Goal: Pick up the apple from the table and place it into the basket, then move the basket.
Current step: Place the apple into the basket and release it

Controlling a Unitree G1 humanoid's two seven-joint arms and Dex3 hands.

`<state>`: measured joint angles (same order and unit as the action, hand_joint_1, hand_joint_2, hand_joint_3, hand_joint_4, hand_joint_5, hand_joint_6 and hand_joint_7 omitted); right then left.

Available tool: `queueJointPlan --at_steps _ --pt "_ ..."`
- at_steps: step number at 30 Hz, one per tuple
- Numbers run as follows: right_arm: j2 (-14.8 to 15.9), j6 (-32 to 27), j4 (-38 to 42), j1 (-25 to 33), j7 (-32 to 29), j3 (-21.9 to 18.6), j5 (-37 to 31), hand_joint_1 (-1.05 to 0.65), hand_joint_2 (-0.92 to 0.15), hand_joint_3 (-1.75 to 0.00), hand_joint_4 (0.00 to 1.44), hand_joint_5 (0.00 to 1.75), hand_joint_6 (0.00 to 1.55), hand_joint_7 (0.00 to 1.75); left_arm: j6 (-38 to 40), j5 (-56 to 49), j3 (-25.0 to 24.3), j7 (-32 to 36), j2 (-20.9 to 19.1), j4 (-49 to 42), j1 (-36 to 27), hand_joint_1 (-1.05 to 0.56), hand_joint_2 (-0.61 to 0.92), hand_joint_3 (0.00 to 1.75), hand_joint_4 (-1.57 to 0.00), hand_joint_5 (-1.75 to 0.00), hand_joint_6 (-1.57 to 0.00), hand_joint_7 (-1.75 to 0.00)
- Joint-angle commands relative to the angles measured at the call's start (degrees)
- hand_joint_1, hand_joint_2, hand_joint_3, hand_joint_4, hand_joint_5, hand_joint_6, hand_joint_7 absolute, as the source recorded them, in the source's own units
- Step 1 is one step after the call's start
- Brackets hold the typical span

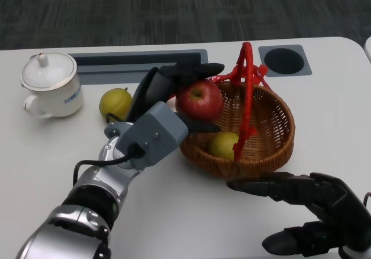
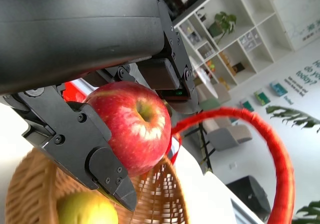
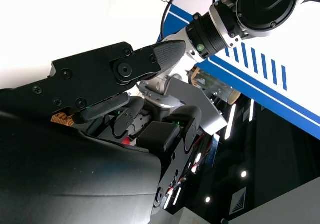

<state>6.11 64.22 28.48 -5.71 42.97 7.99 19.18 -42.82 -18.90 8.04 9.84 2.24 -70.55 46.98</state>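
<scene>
Black left hand (image 1: 174, 94) grips apple (image 1: 199, 99) over basket (image 1: 272, 137).

White worktop (image 1: 191, 212) with rounded corner; rear edge carries a long grey cable tray (image 1: 139, 58) and a round dark grommet (image 1: 284, 60). Floor (image 1: 174, 10): dark grey carpet. Left wrist view: white cube shelving (image 2: 235, 38) holding small items and a potted plant (image 2: 222, 21), grey chair (image 2: 227, 131), white wall with posters (image 2: 282, 88).

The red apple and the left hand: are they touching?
Touching. The left wrist view shows the left hand gripping the red apple, black fingers pressed against its skin.
</scene>
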Motion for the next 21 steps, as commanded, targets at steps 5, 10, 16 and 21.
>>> queueJointPlan --at_steps 5,10,16,21 --pt "0.5 -0.9 -2.5 1.2 -0.6 0.3 0.7 -0.48 -0.91 -0.01 0.76 0.0 0.74 0.0 1.7 0.2 0.3 0.2 1.6 -2.0 -0.4 -0.24 0.85 0.0 -1.19 0.0 -1.08 0.0" --pt "0.8 -1.4 -3.6 1.9 -0.7 0.3 0.8 -0.49 -0.92 -0.01 0.76 0.0 0.74 0.0 4.3 -0.4 1.0 0.0 1.8 -2.3 -0.6 -0.28 0.82 0.0 -0.9 0.0 -0.85 0.0" --pt "0.8 -2.0 -4.2 2.3 -0.8 0.0 0.7 -0.49 -0.92 -0.01 0.77 0.0 0.75 0.0 5.8 -1.8 3.8 -6.7 -0.8 -1.9 0.5 -0.57 0.77 0.0 -0.16 0.0 -0.15 0.0" --pt "0.8 -1.8 -4.2 2.1 -0.7 -0.1 1.0 -0.5 -0.92 -0.01 0.77 0.0 0.75 0.0 5.0 -1.4 4.4 -10.8 -2.5 -1.0 1.3 -0.74 0.77 0.0 0.0 0.0 0.0 0.0"
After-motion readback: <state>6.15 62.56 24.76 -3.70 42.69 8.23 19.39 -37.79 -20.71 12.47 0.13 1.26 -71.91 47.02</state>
